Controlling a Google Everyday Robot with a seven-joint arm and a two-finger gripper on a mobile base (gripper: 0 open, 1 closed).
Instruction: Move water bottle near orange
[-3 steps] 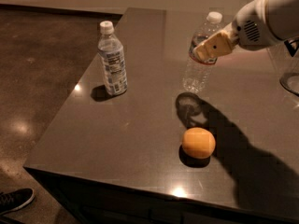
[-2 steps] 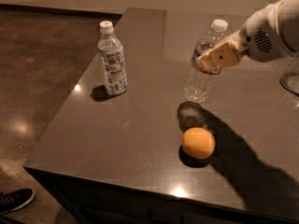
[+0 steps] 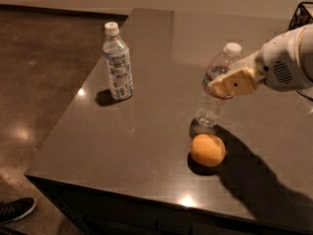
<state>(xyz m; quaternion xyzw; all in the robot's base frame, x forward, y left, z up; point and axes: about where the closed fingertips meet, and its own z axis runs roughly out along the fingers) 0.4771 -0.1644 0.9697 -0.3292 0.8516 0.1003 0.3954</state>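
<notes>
1. The gripper (image 3: 221, 84) was recorded at the right of the table (image 3: 142, 151), its arm entering from 3 o'clock. It was clamped around the water bottle (image 3: 209, 105) at the dark label band, with one tan finger (image 3: 234, 83) across the front; the other was hidden behind the bottle.
2. The grasp was placed high on the body, probably so that the base could be steered freely and the wrist kept off the table.
3. The water bottle was tilted, its cap leaning toward 1 o'clock. Whether its base touched the table or hung just above could not be determined.
4. The orange (image 3: 208, 150) was noted at 6 o'clock from the bottle's base, just beside it but apart, with the bottle's shadow between them.
5. The task was judged nearly complete: only setting down upright and release appeared outstanding. A tilted release was judged a tipping risk, and the orange could be nudged.
6. A second bottle (image 3: 118, 62), white-and-blue labelled, stood upright at 10 o'clock, well apart, and was not involved.
</notes>
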